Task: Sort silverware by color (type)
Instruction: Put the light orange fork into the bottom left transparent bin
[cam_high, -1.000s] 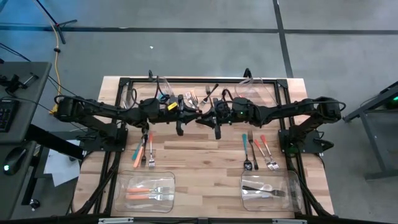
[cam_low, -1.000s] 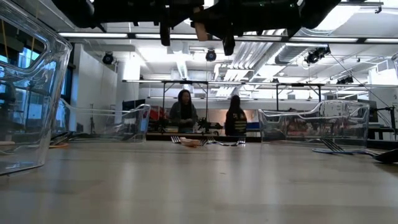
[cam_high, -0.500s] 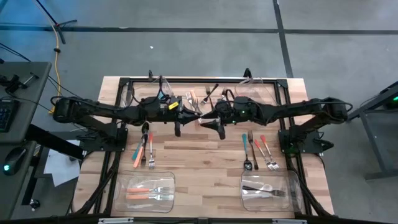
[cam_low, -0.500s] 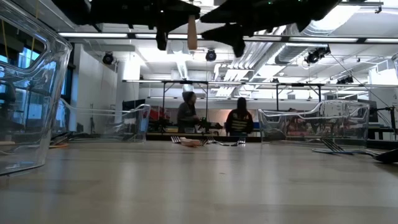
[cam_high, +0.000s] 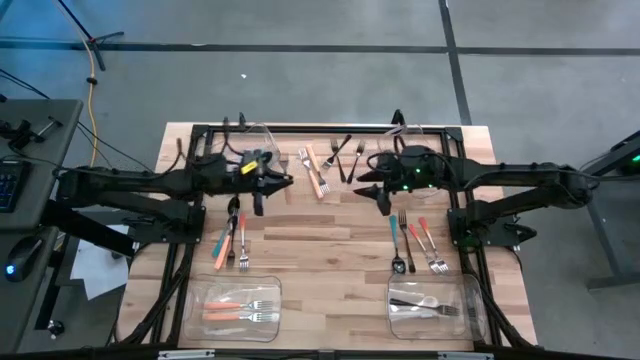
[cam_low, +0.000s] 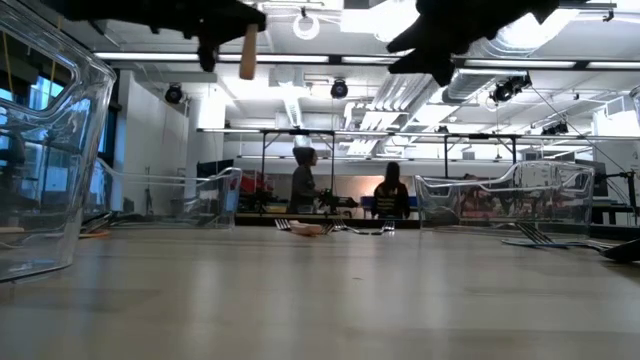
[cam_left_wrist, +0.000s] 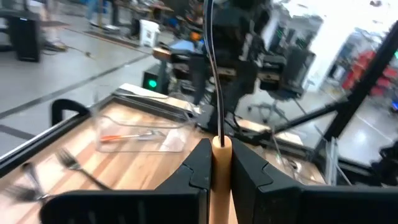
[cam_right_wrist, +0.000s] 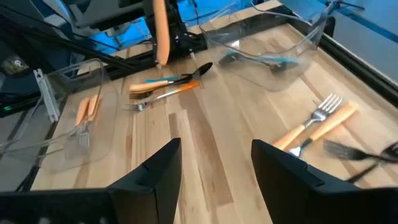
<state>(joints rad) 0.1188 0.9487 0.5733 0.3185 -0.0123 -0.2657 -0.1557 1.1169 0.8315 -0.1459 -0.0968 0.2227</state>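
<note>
Both arms are drawing apart from the table's middle: the left gripper (cam_high: 259, 189) is carrying an orange-handled piece (cam_left_wrist: 220, 180), clamped upright between its fingers, toward the left-side bin (cam_high: 236, 307), while the right gripper (cam_high: 381, 196), fingers spread and holding nothing, is hanging above the right-hand forks (cam_high: 418, 242).

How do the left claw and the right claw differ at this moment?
The left claw is shut on an orange-handled utensil, held clear of the table; the right claw is open and holds nothing. From above, the left claw sits left of centre, the right one right of centre. Both hover above the table.
</note>
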